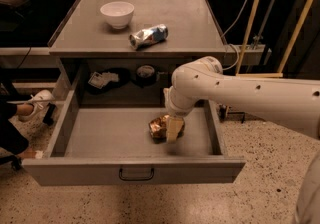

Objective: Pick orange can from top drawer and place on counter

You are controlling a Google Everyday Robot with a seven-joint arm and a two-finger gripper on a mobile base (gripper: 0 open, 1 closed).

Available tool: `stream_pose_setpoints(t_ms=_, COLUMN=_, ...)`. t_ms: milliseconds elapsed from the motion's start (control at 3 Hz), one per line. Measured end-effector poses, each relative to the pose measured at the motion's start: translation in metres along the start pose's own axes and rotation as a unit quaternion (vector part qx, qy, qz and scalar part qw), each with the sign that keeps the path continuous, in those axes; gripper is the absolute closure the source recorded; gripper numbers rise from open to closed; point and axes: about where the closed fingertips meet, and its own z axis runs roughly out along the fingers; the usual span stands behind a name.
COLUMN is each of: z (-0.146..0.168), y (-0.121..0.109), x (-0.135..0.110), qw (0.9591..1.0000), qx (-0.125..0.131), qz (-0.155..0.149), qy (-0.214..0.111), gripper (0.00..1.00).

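Note:
The orange can (157, 127), shiny and crumpled, lies on the floor of the open top drawer (132, 170), right of its middle. My gripper (173, 129) reaches down into the drawer from the right on a white arm and sits at the can's right side, covering part of it. The can still rests on the drawer floor. The grey counter (170, 8) is above and behind the drawer.
A white bowl (117, 14) and a silver-and-blue can (148, 36) lie on the counter. A packet (102, 79) and a round dark object (145, 71) sit in the recess behind the drawer. A person's shoe (35, 104) is at the left. Yellow poles (252, 18) stand at the right.

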Motion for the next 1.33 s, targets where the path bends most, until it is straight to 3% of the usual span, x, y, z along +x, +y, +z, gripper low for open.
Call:
stream_pose_setpoints(t_ms=667, z=0.043, y=0.005, x=0.016, qw=0.9968, qx=-0.078, qz=0.009, qy=0.013, gripper=0.0)
stream_pose_setpoints(t_ms=1000, z=0.044, y=0.005, x=0.017, qw=0.9964, qx=-0.082, qz=0.01, qy=0.015, gripper=0.0)
stream_pose_setpoints(t_ms=1333, z=0.044, y=0.005, x=0.017, qw=0.9964, qx=-0.082, qz=0.01, qy=0.015, gripper=0.19)
